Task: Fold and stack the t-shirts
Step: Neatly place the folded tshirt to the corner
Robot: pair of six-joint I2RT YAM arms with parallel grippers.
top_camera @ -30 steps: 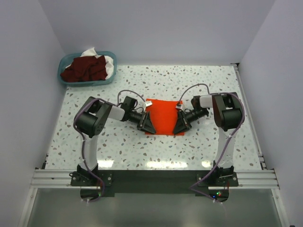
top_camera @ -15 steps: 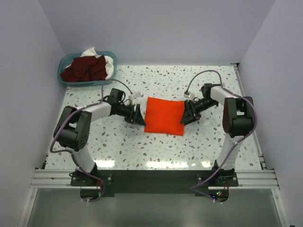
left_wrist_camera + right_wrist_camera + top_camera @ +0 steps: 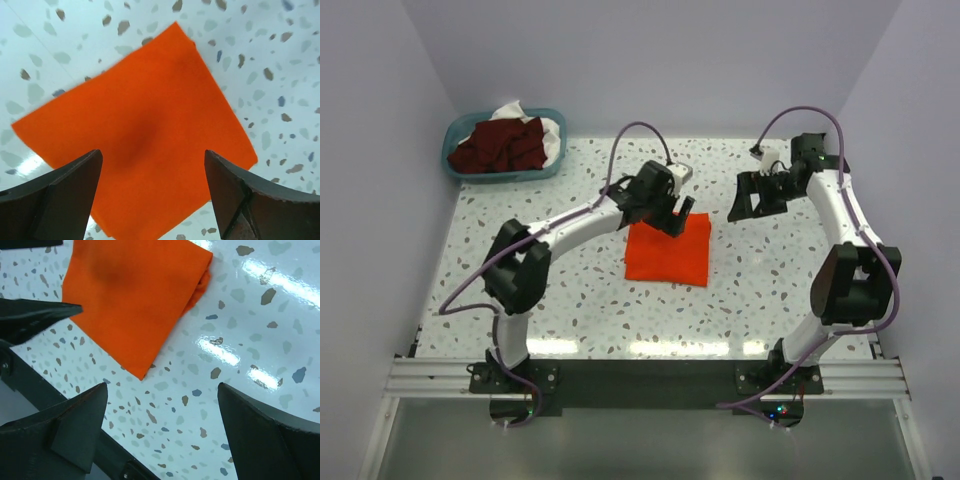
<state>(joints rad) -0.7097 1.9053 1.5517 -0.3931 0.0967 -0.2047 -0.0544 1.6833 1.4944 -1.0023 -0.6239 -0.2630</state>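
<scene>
A bright orange-red t-shirt (image 3: 668,250) lies folded into a flat square on the speckled table (image 3: 570,300). My left gripper (image 3: 676,214) hovers over its far edge, open, with nothing between the fingers. In the left wrist view the t-shirt (image 3: 140,120) fills the gap of the left gripper (image 3: 152,152). My right gripper (image 3: 741,200) hangs open and empty, off the shirt's far right corner. In the right wrist view the right gripper (image 3: 161,387) is over bare table, with the t-shirt (image 3: 135,295) up and to the left. Dark maroon t-shirts (image 3: 500,145) and white cloth (image 3: 552,133) fill the basket.
A teal plastic basket (image 3: 451,155) stands at the table's far left corner. Pale walls close in the table at the back and both sides. A metal rail (image 3: 640,375) with the arm bases runs along the near edge.
Both grippers opened wide and left the folded orange-red shirt's sides. The left one swung round to its far edge. The right one pulled back to the far right. The shirt stayed flat.
</scene>
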